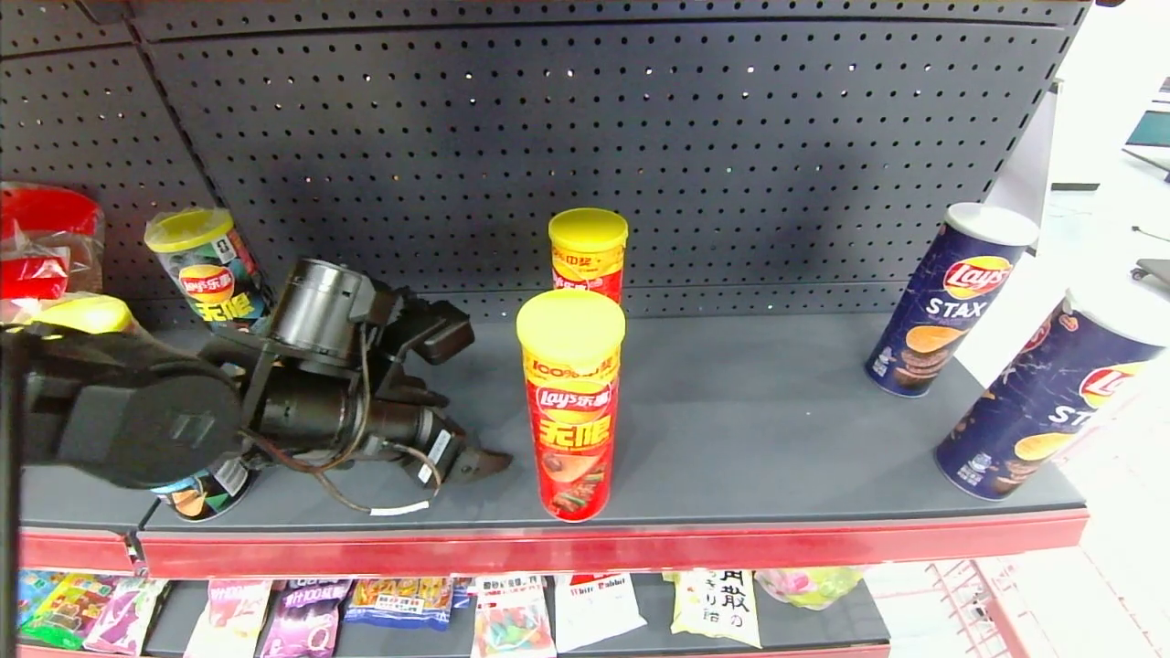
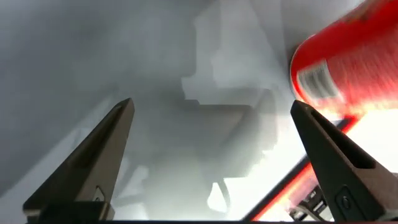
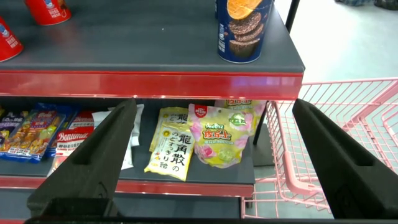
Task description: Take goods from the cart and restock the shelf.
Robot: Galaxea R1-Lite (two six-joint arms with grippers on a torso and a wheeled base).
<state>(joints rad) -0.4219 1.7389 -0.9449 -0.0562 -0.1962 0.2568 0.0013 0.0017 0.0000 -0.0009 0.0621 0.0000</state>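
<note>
The robot's left arm point(image 1: 137, 416) — matte black housings, a round end cap point(image 1: 178, 429), a brushed-silver cylinder point(image 1: 315, 297), loose black cables point(image 1: 347, 503) with a white tag point(image 1: 399, 508) — carries the left gripper point(image 2: 212, 104), whose dark wedge-shaped fingers point(image 2: 99, 162) match the right gripper point(image 3: 214, 102).

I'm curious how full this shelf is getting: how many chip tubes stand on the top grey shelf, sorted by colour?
Red tubes, yellow lids: 2
Dark blue tubes, white lids: 2
Dark tubes, yellow lids: 2, one mostly behind the arm
Total: 6; the red item at the far left is unclear, not counted.
</note>
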